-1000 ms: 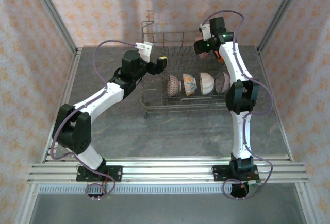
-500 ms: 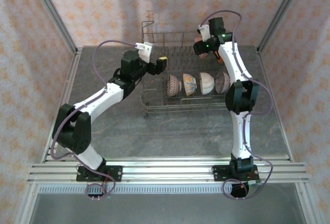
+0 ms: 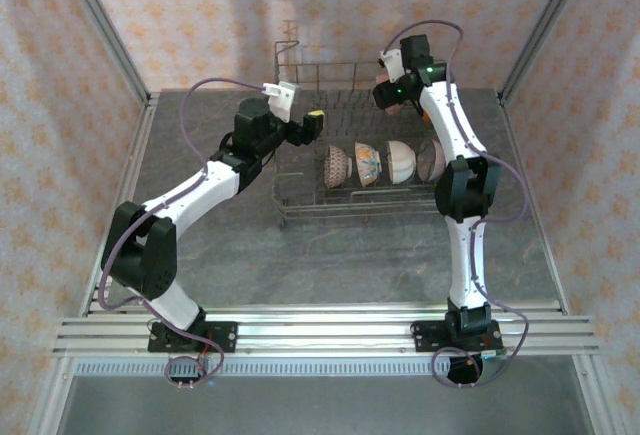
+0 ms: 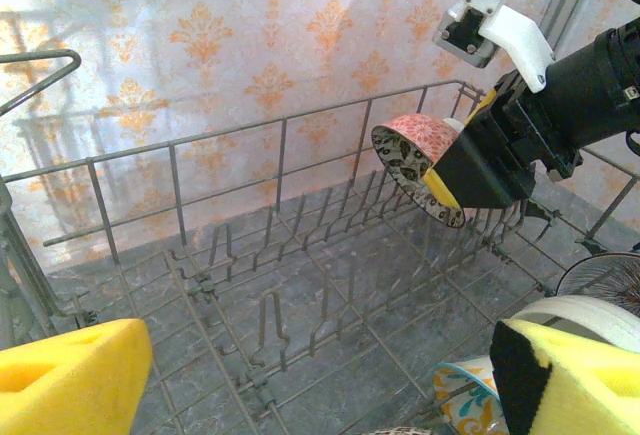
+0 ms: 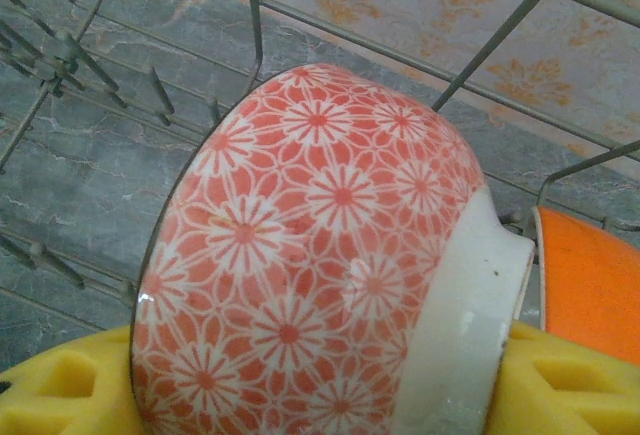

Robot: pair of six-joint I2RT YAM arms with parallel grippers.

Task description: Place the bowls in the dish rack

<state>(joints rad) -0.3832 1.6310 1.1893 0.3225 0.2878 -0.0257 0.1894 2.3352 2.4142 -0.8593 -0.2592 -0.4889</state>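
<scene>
Bowls, four of them, small, round and ceramic (image 3: 367,163), stand on edge in the front row of a large grey wire dish rack (image 3: 300,200) on a grey marbled table (image 3: 350,255). Over the back row, the right gripper (image 3: 392,95) holds a fifth, a small round red-flowered bowl (image 5: 310,255) with a plain white foot. It is tipped on its side above the upright tines, clamped between yellow foam pads. Exactly where the pads press is hidden under the bowl. A bright orange bowl (image 5: 590,285) sits just beside it in the rack. The left gripper (image 3: 312,125) hovers at the rack's left end, its pads spread wide with nothing between them. The held bowl looks like glazed ceramic, so it is probably stiff, fairly light, slick and easily chipped. The foam should help against slipping. The wall near the rim seems the best place to grip, since the curved belly could squirt free. Lowering it gently between tines would likely avoid a knock against the wire or the orange neighbour.
</scene>
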